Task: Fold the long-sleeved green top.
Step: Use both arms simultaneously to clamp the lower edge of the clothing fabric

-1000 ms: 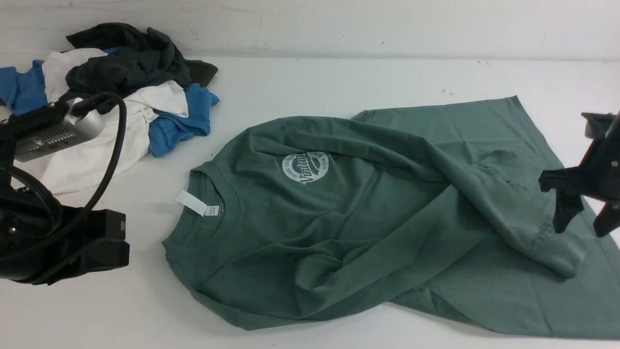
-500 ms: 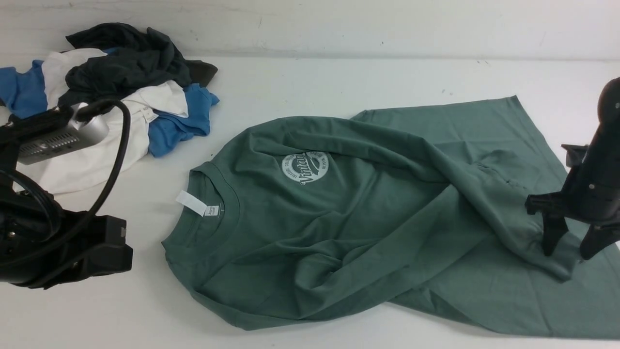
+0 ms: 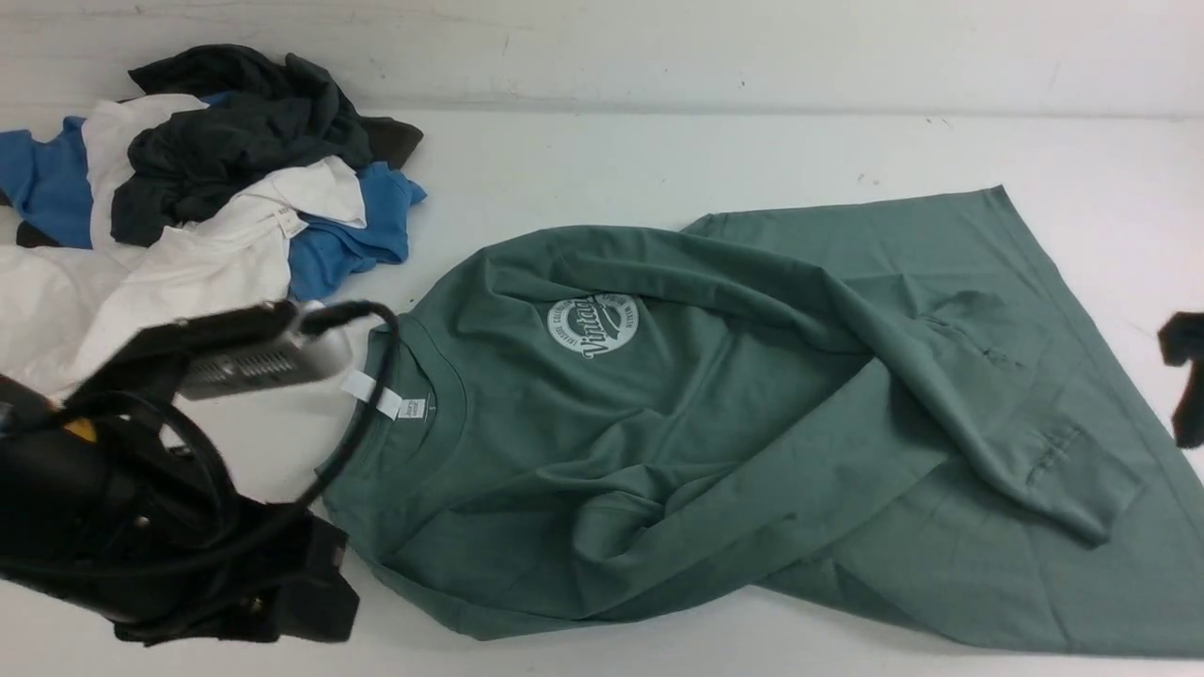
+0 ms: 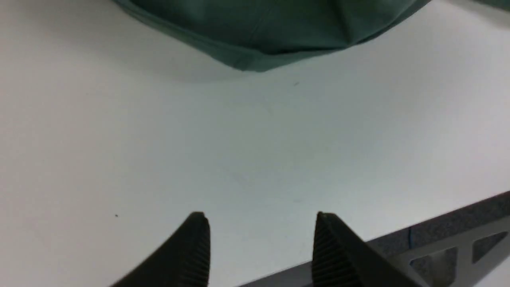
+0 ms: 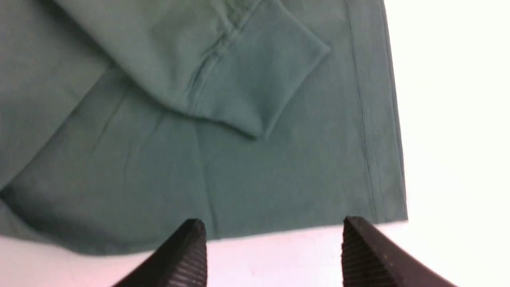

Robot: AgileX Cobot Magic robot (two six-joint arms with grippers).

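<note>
The green long-sleeved top (image 3: 715,423) lies flat across the middle and right of the white table, neck and white tag (image 3: 381,395) to the left. Both sleeves are folded over its body, and the round white logo (image 3: 593,324) shows. My left gripper (image 4: 261,217) is open over bare table, a short way off the top's near folded edge (image 4: 247,59); its arm (image 3: 169,527) sits by the collar. My right gripper (image 5: 274,223) is open and empty above the table just off the hem (image 5: 374,119), apart from the sleeve cuff (image 5: 255,79). Only its tip (image 3: 1187,376) shows at the front view's right edge.
A heap of blue, white and dark grey garments (image 3: 216,179) lies at the back left, close to the left arm. The table's front edge (image 4: 438,239) runs just behind the left fingers. A pale wall (image 3: 658,47) closes the far side.
My left arm has swung right toward the top's collar and shoulder, and its jaws have opened. The right gripper rose from beside the sleeve cuff and drew back right, off the garment.
</note>
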